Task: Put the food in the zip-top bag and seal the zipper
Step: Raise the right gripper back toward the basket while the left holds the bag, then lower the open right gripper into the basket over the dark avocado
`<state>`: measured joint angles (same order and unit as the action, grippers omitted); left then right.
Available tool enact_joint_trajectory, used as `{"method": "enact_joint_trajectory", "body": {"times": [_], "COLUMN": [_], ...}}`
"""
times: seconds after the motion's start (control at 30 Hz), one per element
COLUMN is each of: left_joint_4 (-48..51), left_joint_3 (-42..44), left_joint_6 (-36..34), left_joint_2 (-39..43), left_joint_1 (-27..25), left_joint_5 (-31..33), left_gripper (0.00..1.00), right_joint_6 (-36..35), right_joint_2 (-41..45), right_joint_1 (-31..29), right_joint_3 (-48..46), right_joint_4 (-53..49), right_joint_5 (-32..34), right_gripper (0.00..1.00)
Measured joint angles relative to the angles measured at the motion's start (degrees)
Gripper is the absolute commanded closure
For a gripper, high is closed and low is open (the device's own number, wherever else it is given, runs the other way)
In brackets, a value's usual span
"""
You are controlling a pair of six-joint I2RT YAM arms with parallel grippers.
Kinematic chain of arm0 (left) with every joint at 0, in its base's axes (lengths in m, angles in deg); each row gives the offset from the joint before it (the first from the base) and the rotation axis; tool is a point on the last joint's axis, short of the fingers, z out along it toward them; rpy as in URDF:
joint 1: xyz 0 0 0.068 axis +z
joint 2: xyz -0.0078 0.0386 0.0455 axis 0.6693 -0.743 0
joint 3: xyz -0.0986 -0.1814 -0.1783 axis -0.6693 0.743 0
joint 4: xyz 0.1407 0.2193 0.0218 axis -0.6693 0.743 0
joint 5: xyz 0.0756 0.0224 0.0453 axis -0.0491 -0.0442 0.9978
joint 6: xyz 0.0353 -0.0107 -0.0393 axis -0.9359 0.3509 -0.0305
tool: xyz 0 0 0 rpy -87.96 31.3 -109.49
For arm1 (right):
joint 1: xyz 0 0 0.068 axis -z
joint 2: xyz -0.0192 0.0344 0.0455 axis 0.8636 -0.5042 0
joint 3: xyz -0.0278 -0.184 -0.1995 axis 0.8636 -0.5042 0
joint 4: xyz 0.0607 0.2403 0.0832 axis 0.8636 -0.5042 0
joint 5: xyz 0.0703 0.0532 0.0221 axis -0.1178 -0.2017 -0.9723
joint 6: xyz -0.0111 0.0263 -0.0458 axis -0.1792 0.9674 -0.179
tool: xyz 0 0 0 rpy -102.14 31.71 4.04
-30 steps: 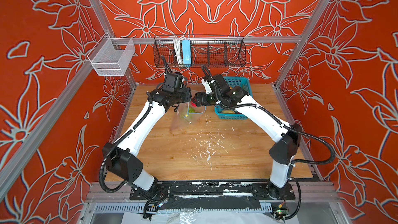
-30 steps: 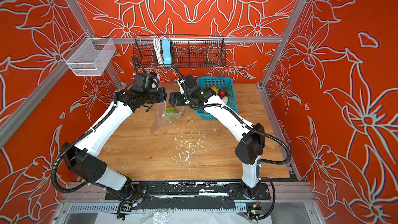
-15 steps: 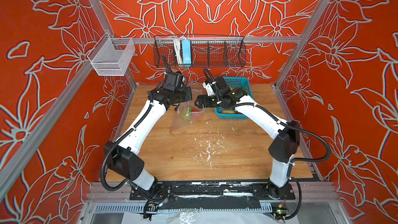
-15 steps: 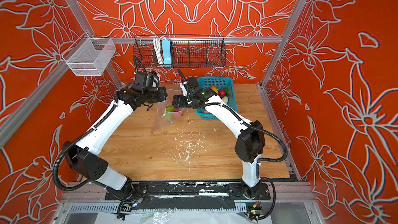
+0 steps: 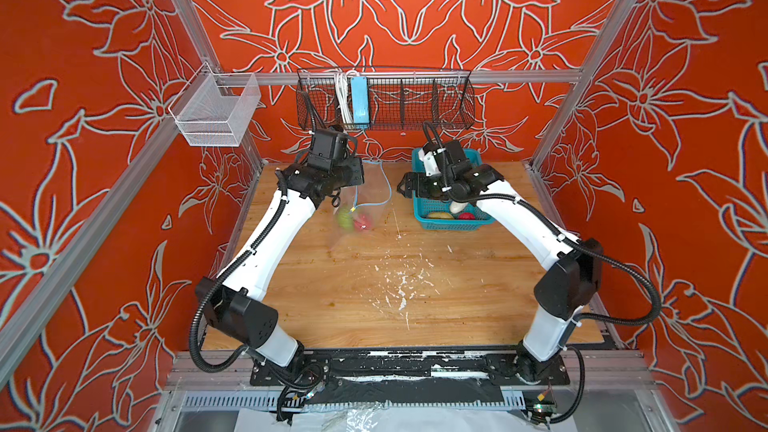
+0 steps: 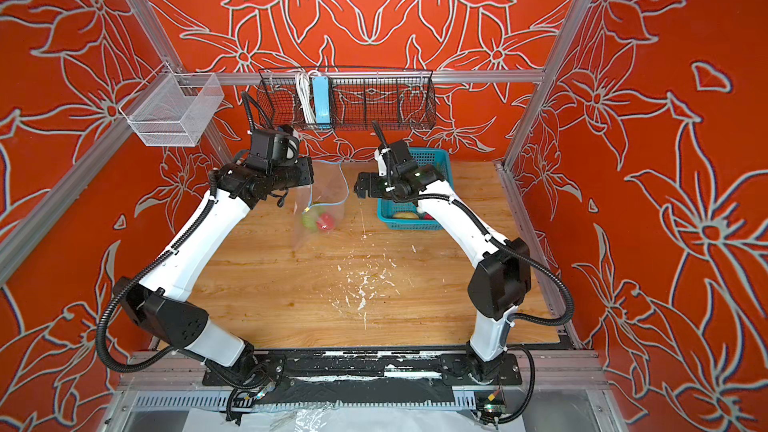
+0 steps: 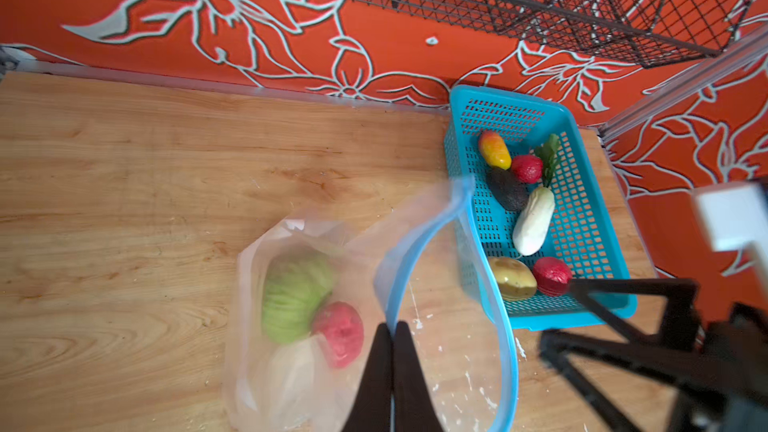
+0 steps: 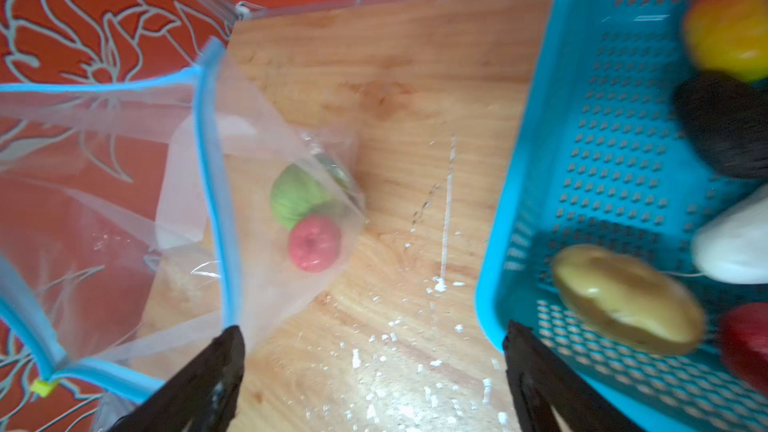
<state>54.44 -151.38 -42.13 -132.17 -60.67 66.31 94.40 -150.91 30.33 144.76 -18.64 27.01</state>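
Note:
The clear zip-top bag hangs open over the table, and my left gripper is shut on its light-blue zipper. Through the plastic I see a green cabbage and a red strawberry at the bottom of the bag. My right gripper is open and empty, held between the bag and the teal basket. In the basket lie a mango, a strawberry, an avocado, a white radish, a yellow-green fruit and another strawberry.
A black wire rack on the back wall holds a light-blue power strip. A white mesh bin hangs on the left rail. White flecks dot the wooden table. The teal basket stands at the back right.
My right gripper has pulled back from the bag's mouth toward the basket and opened wider. A red strawberry now lies in the bag beside the cabbage. The left gripper still holds the zipper.

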Motion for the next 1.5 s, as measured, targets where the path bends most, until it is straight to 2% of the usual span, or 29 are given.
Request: {"method": "enact_joint_trajectory", "body": {"times": [0.37, 0.57, 0.73, 0.9, 1.1, 1.27, 1.5], "left_joint_4": [0.5, -2.1, -2.8, -5.6, -7.3, -9.8, -11.2], "left_joint_3": [0.1, 6.2, 7.6, 10.3, 13.5, 16.8, 19.8], "left_joint_6": [-1.4, -0.9, -0.8, -0.8, -1.0, -1.1, -1.9], "left_joint_2": [0.4, 4.0, 4.0, 4.8, 6.3, 8.0, 8.5], "left_joint_1": [0.8, 1.1, 1.1, 1.1, 1.1, 1.1, 1.1], "left_joint_5": [1.0, 0.0, -0.5, -1.0, -2.2, -3.1, -3.9], "left_gripper": [1.00, 1.00, 1.00, 1.00, 1.00, 1.00, 1.00], "right_joint_6": [-0.8, -2.6, -5.5, -8.3, -10.2, -11.6, -12.4], "right_joint_2": [-0.4, -1.4, 0.3, 1.7, -4.9, -14.1, -23.9], "right_joint_1": [2.1, 2.1, 2.1, 2.5, 2.7, 2.8, 2.8], "right_joint_3": [3.6, 8.6, 3.8, -0.7, 10.3, 21.6, 31.8], "right_joint_4": [-8.3, -12.7, -10.1, -8.5, -14.1, -21.4, -28.3], "right_joint_5": [7.8, 14.9, 19.1, 17.8, 18.5, 19.9, 20.3], "right_gripper": [0.02, 0.02, 0.02, 0.02, 0.02, 0.02, 0.02]}}
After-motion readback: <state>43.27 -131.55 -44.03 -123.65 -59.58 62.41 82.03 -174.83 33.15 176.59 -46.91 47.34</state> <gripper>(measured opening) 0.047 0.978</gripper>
